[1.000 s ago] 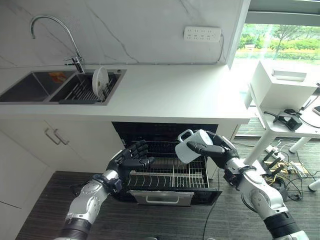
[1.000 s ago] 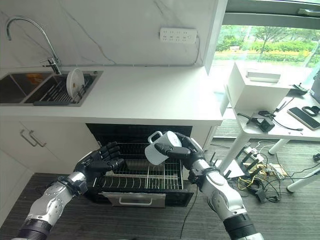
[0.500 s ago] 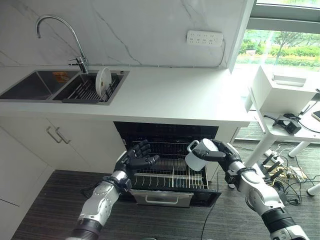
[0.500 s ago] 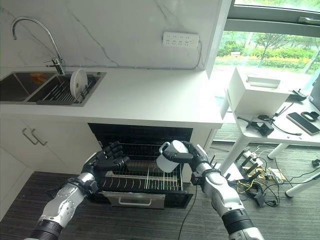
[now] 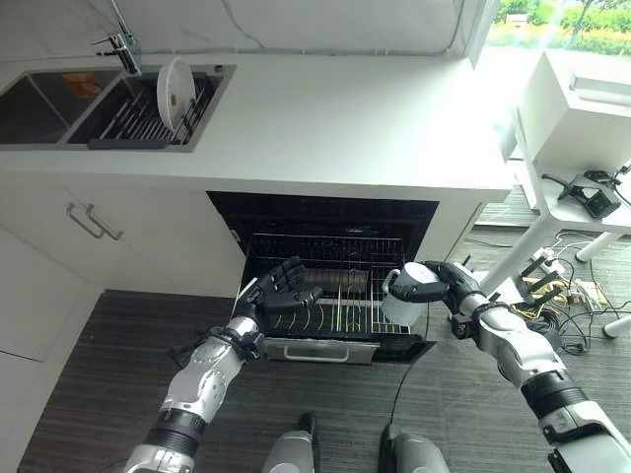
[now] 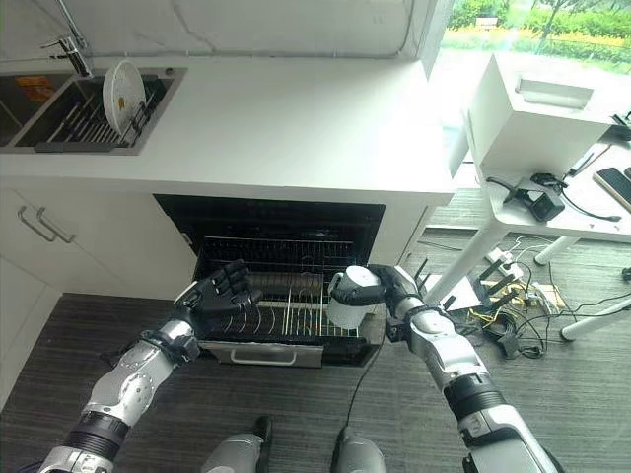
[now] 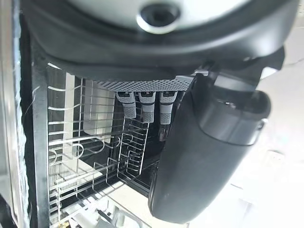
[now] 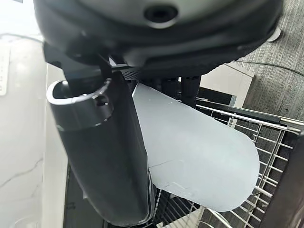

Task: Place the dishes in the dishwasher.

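My right hand [image 5: 455, 287] is shut on a white mug [image 5: 406, 294], its fingers and thumb curled round the body [image 8: 199, 161]. The mug hangs tilted just above the right end of the pulled-out wire rack [image 5: 335, 315] of the open dishwasher [image 5: 325, 222] under the counter. My left hand [image 5: 281, 292] hovers open over the rack's left end, fingers spread and holding nothing; the rack wires [image 7: 90, 142] show past its fingers. A white plate [image 5: 175, 81] stands upright in the drying rack of the sink [image 5: 59, 103] at the far left.
The white counter [image 5: 335, 118] overhangs the dishwasher opening. Cabinet doors with handles [image 5: 87, 222] lie to the left. A white desk with a box [image 5: 577, 99] and a tangle of cables [image 5: 552, 296] stands to the right.
The camera has tilted down and the view shifted. My right hand has lowered the mug toward the rack's right end. My left hand stays open over the rack's left end.
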